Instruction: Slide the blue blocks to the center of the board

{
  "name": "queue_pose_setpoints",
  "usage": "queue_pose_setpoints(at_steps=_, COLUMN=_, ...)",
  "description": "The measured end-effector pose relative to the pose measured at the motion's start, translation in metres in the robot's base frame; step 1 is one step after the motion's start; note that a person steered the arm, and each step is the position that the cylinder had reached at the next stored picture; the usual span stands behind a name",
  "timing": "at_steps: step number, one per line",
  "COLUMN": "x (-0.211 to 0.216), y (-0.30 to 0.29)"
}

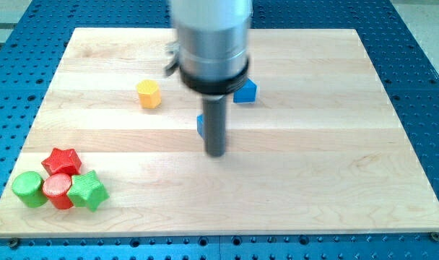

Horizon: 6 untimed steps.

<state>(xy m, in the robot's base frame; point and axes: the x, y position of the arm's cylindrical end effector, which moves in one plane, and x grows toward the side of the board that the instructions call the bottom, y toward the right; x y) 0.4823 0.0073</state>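
Observation:
Two blue blocks lie near the board's middle. One blue block (245, 92) sits just right of the arm's body, its shape partly hidden. The other blue block (201, 126) shows only as a sliver at the left side of the dark rod. My tip (216, 153) rests on the wooden board (335, 166), just below and right of that hidden blue block, close to it or touching it; I cannot tell which.
A yellow hexagonal block (149, 93) lies left of the arm. At the view's bottom left is a cluster: a red star (62, 159), a red cylinder (58, 188), a green cylinder (29, 188) and a green star (87, 191).

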Motion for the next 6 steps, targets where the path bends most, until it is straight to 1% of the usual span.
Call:
queue_pose_setpoints(at_steps=1, x=-0.024, y=0.028)
queue_pose_setpoints(at_steps=2, x=-0.062, y=0.12)
queue_pose_setpoints(at_steps=3, x=-0.101, y=0.1)
queue_pose_setpoints(at_steps=4, x=-0.103, y=0.045)
queue_pose_setpoints(at_steps=5, x=-0.1, y=0.006)
queue_pose_setpoints(at_steps=6, x=-0.084, y=0.001)
